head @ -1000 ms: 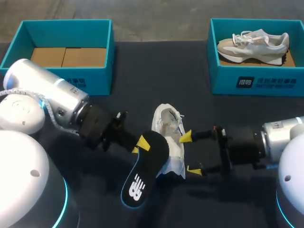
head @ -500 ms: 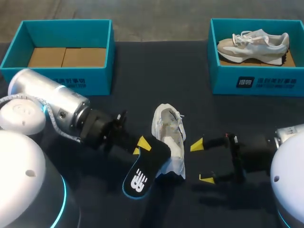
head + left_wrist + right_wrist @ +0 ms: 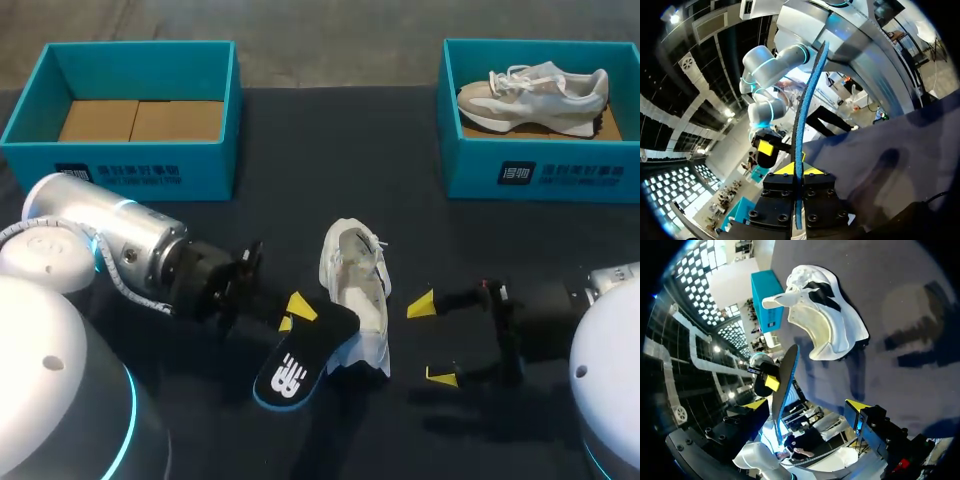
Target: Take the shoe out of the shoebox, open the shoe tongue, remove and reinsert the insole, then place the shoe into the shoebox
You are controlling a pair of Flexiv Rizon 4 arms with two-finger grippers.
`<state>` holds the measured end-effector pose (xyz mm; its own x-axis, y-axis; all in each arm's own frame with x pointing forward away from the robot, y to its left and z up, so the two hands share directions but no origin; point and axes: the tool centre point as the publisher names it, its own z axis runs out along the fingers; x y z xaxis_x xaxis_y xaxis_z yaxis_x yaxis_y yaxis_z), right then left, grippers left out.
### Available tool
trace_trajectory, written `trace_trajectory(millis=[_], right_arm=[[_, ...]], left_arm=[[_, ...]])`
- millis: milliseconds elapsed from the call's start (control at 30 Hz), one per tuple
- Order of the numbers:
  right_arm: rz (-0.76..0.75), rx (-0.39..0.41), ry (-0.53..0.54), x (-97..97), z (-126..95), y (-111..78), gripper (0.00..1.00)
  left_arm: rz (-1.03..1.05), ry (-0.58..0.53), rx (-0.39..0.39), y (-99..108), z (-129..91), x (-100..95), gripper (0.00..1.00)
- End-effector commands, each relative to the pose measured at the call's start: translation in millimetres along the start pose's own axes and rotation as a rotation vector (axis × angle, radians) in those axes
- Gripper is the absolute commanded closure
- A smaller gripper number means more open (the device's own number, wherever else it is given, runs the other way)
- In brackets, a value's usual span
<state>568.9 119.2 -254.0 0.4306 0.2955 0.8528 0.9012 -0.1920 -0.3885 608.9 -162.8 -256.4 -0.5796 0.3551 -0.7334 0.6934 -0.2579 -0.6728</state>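
Dark matte surface (image 3: 330, 150); at its far edge, teal cardboard shoebox (image 3: 140, 178) and second shoebox (image 3: 545, 175) holding beige sneaker (image 3: 535, 88). Mid-surface, soft white shoe (image 3: 355, 285) upright, mouth open. Just beside it, thin blue-rimmed black insole (image 3: 298, 362) pinched between left fingers (image 3: 300, 306). Right fingers (image 3: 421, 305) spread, clear of shoe.

The left gripper (image 3: 795, 170), black-bodied with yellow tips, has its jaws closed from both sides on a thin black insole with a blue rim (image 3: 808, 100). Taking the jaws as the dial's centre, the insole is seen edge-on and stands out towards twelve o'clock, leaning slightly to one. The dark worktop (image 3: 900, 150) spreads from about two to four o'clock. At about eleven o'clock, beyond the insole, one yellow tip of the right gripper (image 3: 765, 149) shows.
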Motion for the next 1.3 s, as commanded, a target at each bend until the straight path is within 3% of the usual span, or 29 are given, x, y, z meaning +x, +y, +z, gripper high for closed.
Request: trace_trajectory(millis=[33, 433, 633, 1067, 1300], right_arm=[[0.001, -0.001, -0.004, 0.8, -0.4, -1.5, 0.0], [0.001, -0.001, -0.004, 0.8, -0.4, -1.5, 0.0], [-0.015, -0.032, 0.027, -4.8, 7.6, -3.8, 0.0], [-0.004, -0.096, 0.023, -14.1, 22.1, 22.4, 0.0], [0.002, -0.073, 0.047, -18.4, 27.0, 30.1, 0.0]], left_arm=[[0.0, 0.0, -0.002, -0.5, 0.6, 0.2, 1.0], [0.0, 0.0, -0.002, -0.5, 0.6, 0.2, 1.0], [0.015, -0.005, 0.061, 4.3, 13.2, 5.2, 1.0], [0.025, -0.011, 0.128, 18.1, 22.6, 8.1, 1.0], [0.041, -0.029, 0.124, 24.5, 21.2, 3.8, 1.0]])
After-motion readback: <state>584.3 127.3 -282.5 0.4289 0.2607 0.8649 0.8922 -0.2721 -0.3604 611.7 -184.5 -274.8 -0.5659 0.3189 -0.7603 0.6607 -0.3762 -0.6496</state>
